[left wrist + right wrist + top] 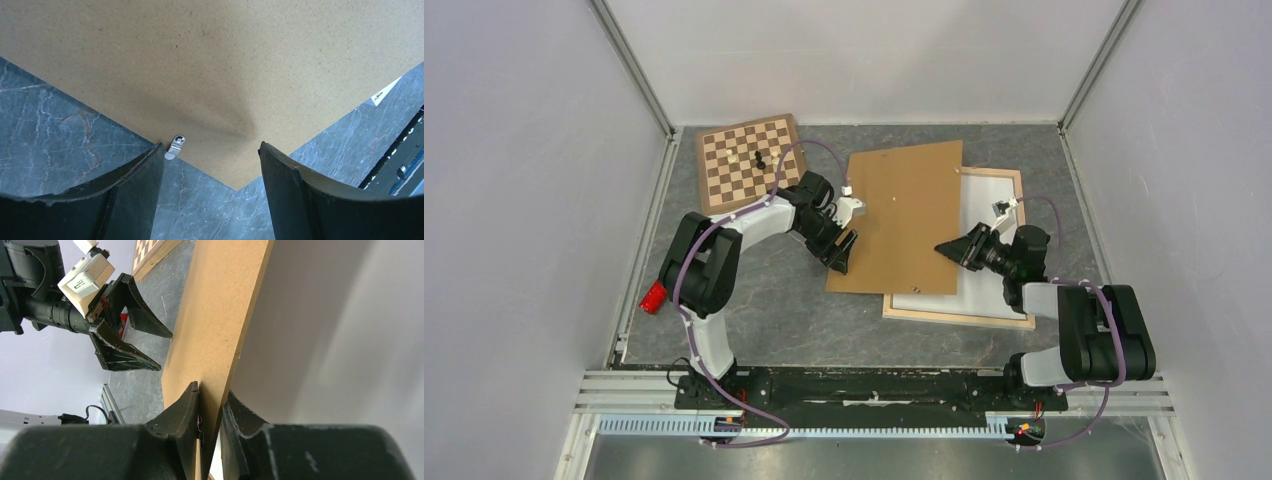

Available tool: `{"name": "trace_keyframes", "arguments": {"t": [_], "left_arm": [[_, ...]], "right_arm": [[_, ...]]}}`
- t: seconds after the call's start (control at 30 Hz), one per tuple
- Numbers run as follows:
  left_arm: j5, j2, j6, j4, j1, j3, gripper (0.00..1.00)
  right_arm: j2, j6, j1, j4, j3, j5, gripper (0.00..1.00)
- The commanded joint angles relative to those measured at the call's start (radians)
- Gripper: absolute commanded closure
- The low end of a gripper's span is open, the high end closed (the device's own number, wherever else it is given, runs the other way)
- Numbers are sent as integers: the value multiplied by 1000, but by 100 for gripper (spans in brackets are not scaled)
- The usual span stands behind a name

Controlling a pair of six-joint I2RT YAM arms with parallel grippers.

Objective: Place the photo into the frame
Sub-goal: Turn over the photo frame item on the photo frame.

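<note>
- The frame point(964, 318), thin pale wooden bars around white, lies flat at the table's point(774, 310) 3 o'clock side.
- A brown backing board point(904, 215) covers its 9 o'clock half.
- The right gripper point(941, 248) pinches the board's edge; the left gripper point(848, 250) gapes at its 9 o'clock edge.

Backing board point(902, 215): one
Frame point(954, 318): one
Chessboard point(729, 175): one
Chess pieces point(759, 160): about four
Grippers: two, the left gripper point(848, 252) and the right gripper point(942, 247)
Red object point(654, 297): one

Backing board point(904, 200) is held tilted over frame point(959, 317) left part; chessboard point(724, 170) behind-left of board.
</note>
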Motion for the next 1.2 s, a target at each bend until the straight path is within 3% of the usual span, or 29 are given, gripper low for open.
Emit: {"name": "trace_keyframes", "arguments": {"t": [0.0,0.57,0.83,1.17], "left_arm": [[63,-31,-48,-8,-11,-17,25],[169,-36,-109,-28,-59,-14,25],[155,-63,-108,-46,-61,-3,24],[32,-134,-75,-82,-46,37,18]], "right_arm": [[-30,-106,-5,79,-8,22,100],[-38,-111,-4,82,-17,31,100],[-43,-131,-9,60,-14,37,100],[-76,-99,-64,74,-20,-4,100]]}}
